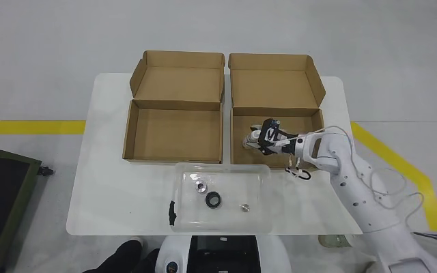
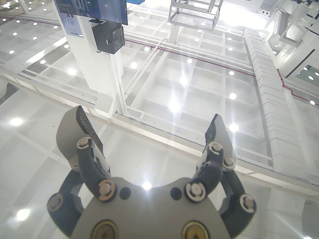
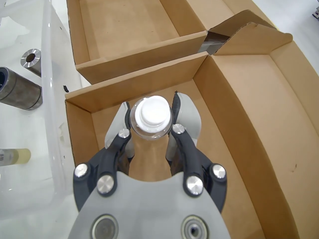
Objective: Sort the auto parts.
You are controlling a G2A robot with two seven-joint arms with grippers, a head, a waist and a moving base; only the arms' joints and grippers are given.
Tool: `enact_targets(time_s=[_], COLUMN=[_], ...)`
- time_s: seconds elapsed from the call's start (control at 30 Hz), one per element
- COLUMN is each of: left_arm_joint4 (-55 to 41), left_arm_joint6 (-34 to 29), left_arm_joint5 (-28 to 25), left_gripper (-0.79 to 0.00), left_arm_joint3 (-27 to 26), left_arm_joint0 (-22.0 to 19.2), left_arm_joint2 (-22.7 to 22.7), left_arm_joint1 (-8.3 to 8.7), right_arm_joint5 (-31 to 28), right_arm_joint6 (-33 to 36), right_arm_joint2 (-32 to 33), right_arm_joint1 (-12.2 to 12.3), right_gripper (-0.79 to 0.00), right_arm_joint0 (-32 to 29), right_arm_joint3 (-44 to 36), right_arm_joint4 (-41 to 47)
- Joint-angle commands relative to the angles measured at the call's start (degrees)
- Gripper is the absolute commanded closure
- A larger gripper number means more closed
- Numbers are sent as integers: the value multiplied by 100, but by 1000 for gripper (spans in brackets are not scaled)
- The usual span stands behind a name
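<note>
Right wrist view | right end effector (image 3: pixel 152 103) opening around white-capped bottle (image 3: pixel 153 115) | over cardboard box (image 3: pixel 274 138)

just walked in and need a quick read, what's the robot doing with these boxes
The right gripper is opening around a white-capped bottle over the right cardboard box, near the wall facing the clear bin. A few metal parts lie in that bin. The left gripper is open and points up at the ceiling, holding nothing.
</note>
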Motion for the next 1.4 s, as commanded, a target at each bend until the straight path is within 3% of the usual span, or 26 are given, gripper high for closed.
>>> enact_targets(time_s=[0.0,0.03,0.3,0.7,1.03,1.37], left_arm_joint4=[0,0,0,0,0,0], left_arm_joint6=[0,0,0,0,0,0], left_arm_joint5=[0,0,0,0,0,0], left_gripper=[-785,-785,-785,-785,-785,-785], left_arm_joint3=[0,0,0,0,0,0], left_arm_joint0=[0,0,0,0,0,0], left_arm_joint2=[0,0,0,0,0,0], left_arm_joint1=[0,0,0,0,0,0], right_arm_joint5=[1,8,71,-341,-378,-488], right_arm_joint6=[6,11,-77,593,1420,1746], right_arm_joint2=[1,3,178,665,305,2], right_arm_joint1=[2,3,29,218,290,342], right_gripper=[-727,-785,-785,-785,-785,-785], right_arm_joint0=[-3,-2,-21,-677,-1304,-1617], right_arm_joint3=[-6,-15,-469,-2479,-3629,-3779], right_arm_joint4=[2,4,163,585,824,286])
